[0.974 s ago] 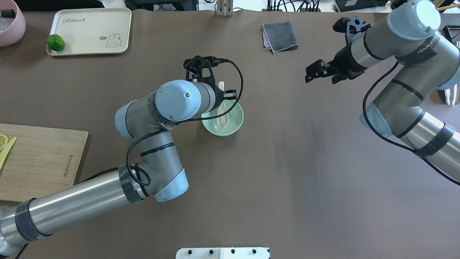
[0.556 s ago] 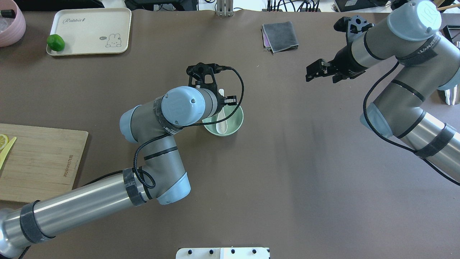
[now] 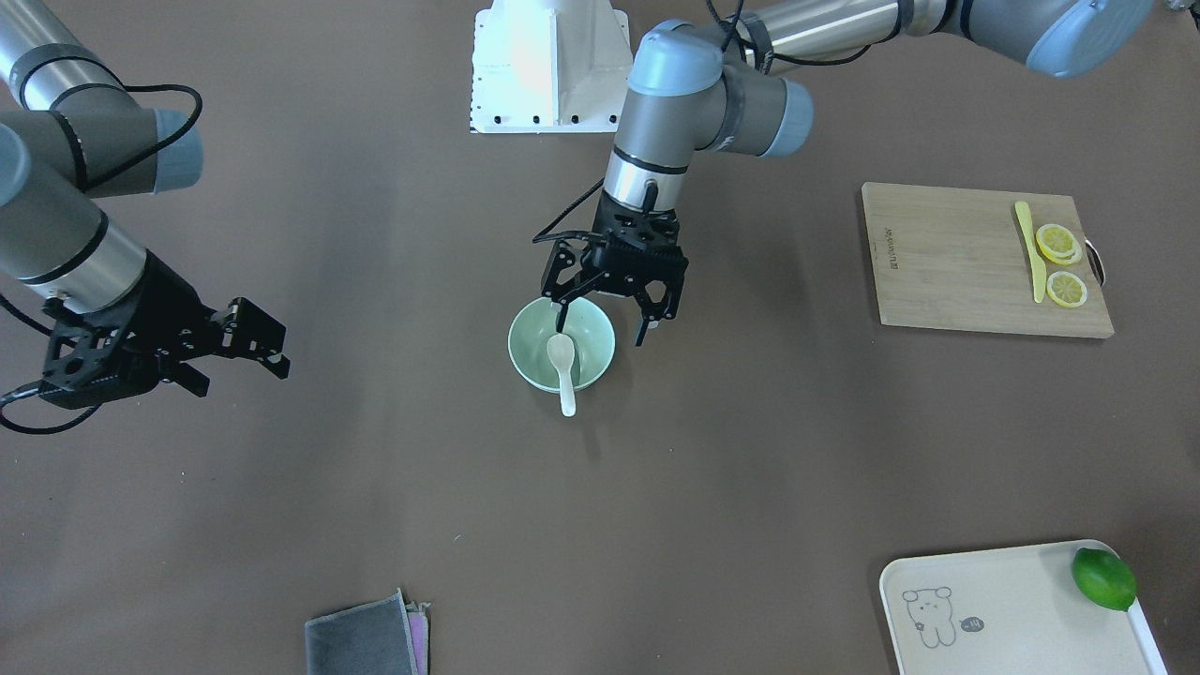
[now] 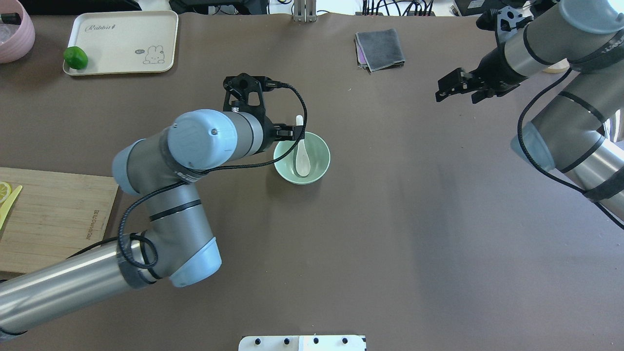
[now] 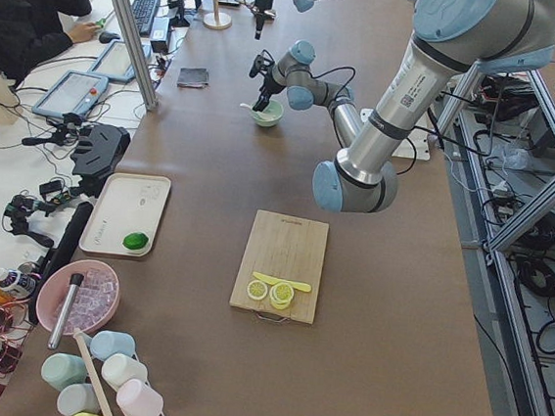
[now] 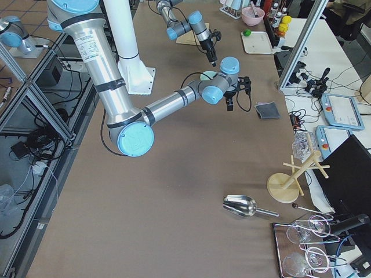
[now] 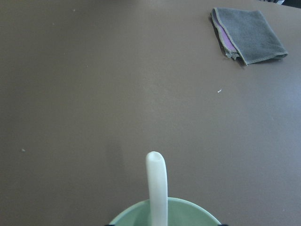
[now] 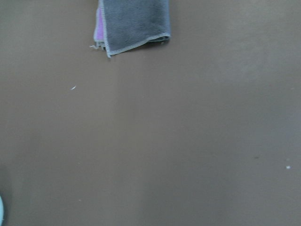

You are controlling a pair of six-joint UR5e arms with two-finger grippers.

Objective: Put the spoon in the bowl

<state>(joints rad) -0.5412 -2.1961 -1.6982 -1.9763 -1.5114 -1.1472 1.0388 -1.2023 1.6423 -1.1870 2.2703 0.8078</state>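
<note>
Spoon place: the spoon (image 4: 302, 158) lies in the bowl (image 4: 318, 163), at the middle of the overhead frame.
Spoon axis: nearly vertical there; the handle points to the top and leans over the rim.
Left jaws: the left gripper (image 3: 602, 330) is open and empty, just above the bowl.
Right jaws: the right gripper (image 3: 262, 347) is open and empty, far left in the front-facing frame.
Risk: a finger may catch the protruding handle and flip the spoon out.
</note>
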